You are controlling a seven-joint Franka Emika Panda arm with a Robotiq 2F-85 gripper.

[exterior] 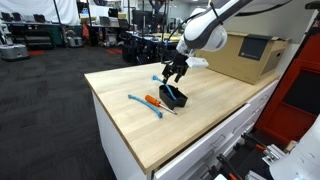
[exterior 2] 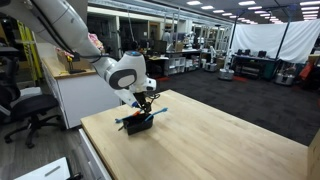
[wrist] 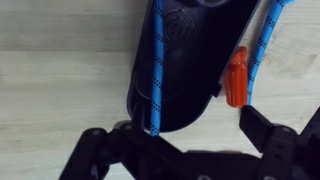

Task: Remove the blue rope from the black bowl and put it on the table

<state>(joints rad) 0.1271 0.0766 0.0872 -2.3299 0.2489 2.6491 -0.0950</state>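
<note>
In the wrist view, the gripper (wrist: 172, 128) was seen with its jaws spread wide and nothing clamped between them. One dark finger (wrist: 92, 150) was located at the lower left of the picture. The other was partly cut off at the lower right corner.

The blue rope (wrist: 157, 70), a short, thin, limp light-blue cord, was laid lengthwise across the black bowl (wrist: 200, 60), a small, boxy, low-walled container. Its near end reached the bowl's rim just ahead of the gripper; whether it touched the gripper could not be determined. Its far end was cut off by the top edge.

Just beside the bowl, an orange screwdriver handle (wrist: 236, 82) was visible, with its shaft hidden. Further right, a second light-blue strand (wrist: 266, 40) was cut off at the top.

In an exterior view, the bowl was shown standing on the table (exterior: 130, 125), a light wood butcher-block top, with the gripper held just above it. The rope could be made out there, in the bowl. A large brown cardboard box (exterior: 245, 58) was set at the table's right end.
</note>
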